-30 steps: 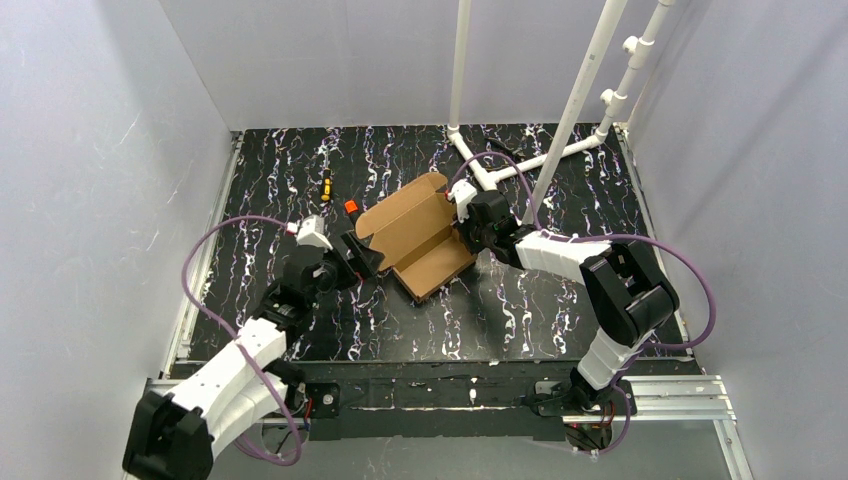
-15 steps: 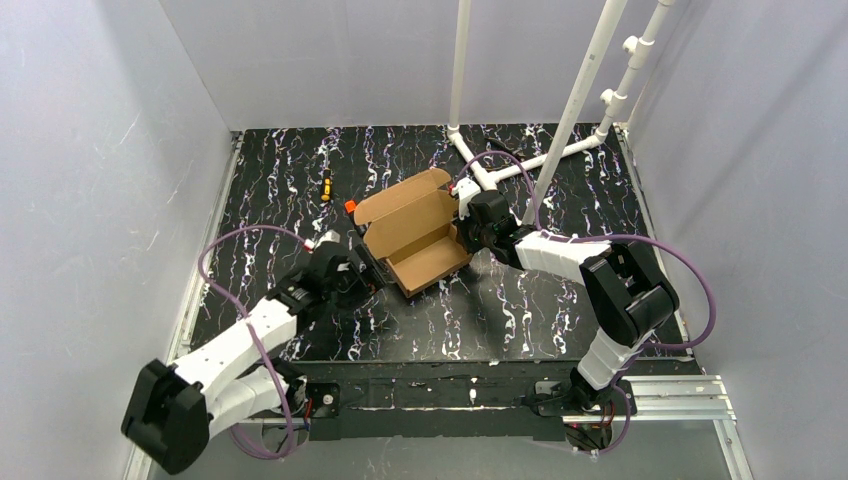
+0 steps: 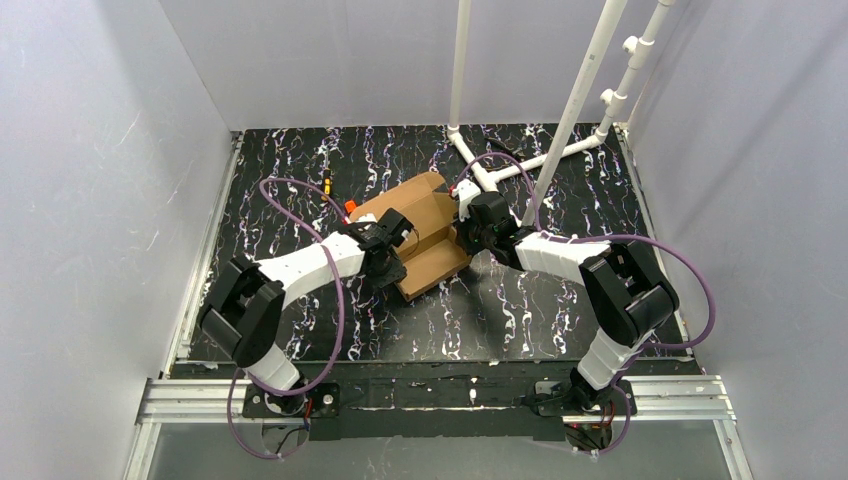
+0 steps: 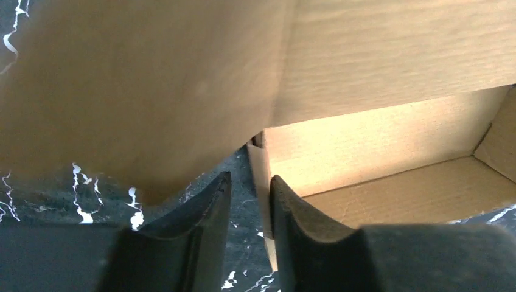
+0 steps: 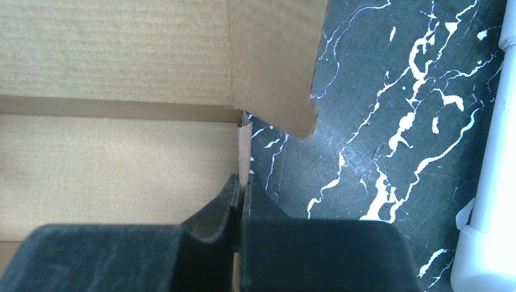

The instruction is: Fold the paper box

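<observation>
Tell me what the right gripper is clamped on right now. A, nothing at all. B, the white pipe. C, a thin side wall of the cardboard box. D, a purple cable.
C: in the right wrist view the right gripper is shut on the thin upright edge of the cardboard box, while the white pipe stands apart at the side.

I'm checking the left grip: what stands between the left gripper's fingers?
A thin side wall of the paper box, with dark table showing beside it, in the left wrist view.
</observation>
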You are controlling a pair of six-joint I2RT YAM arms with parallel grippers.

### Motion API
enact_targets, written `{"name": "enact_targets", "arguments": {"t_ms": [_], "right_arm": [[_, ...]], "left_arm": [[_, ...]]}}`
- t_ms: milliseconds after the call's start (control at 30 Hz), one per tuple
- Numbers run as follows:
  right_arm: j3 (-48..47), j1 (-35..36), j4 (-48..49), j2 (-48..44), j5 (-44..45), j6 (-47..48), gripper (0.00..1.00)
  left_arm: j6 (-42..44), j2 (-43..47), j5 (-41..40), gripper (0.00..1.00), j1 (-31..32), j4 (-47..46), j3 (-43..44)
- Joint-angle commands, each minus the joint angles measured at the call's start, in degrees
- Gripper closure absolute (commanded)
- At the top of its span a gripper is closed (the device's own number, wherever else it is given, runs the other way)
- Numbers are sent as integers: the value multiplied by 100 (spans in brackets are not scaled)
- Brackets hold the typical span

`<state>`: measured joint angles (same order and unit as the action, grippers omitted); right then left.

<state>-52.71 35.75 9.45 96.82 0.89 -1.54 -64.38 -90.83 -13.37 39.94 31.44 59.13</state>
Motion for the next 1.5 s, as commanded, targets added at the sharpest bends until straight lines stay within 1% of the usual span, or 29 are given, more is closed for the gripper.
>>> {"name": "enact_targets", "arguments": {"t_ms": [0,33,100,233,367,433,567,633,800,900,967,1000,1067,1167,1233,1367,1467], "right_arm": [[-39,10,224,-31,-218,-61,96],[-46,9,215,-30,-235,-65,96],[-47,16,215,-24,-266,-73,96],[-39,18,215,-48,-402,-115,94],[-46,20,232,-48,-644,-177,89],[-50,19,241,-46,-722,-177,84],[-91,11,196,-70,-755,-110,76],[-123,-3,168,-116,-760,-46,71],[-224,-75,-5,-290,-789,135,55],[-291,-231,-168,-455,-864,368,47],[-306,-339,-260,-584,-1012,496,43],[-303,-389,-317,-639,-1117,566,41],[-307,-478,-451,-765,-1329,714,38],[-330,-569,-714,-913,-1765,1118,34],[-395,-635,-1028,-985,-2183,1625,33],[-576,-798,-1909,-1053,-2985,2547,31],[-662,-912,-2342,-1128,-3501,3151,30]], "left_arm": [[52,-122,-303,82,48,486,298],[81,-191,-299,86,49,490,339],[112,-296,-297,92,48,486,368],[347,-376,-423,100,49,461,450],[842,-409,-800,100,49,465,638],[1171,-460,-961,100,49,476,809],[1925,-815,-1288,100,49,649,1276],[2140,-1055,-1380,100,15,818,1579],[2530,-1455,-1346,100,-57,967,2002],[2673,-1537,-1232,100,-151,935,2133],[2748,-1567,-1118,100,-247,910,2207],[2813,-1576,-1032,98,-300,872,2227],[2894,-1578,-864,88,-383,817,2290],[3089,-1493,-578,77,-494,735,2306],[3264,-1334,-382,65,-555,618,2208],[3761,-638,310,38,-647,122,1710],[4096,196,822,25,-719,-370,1118]]}}
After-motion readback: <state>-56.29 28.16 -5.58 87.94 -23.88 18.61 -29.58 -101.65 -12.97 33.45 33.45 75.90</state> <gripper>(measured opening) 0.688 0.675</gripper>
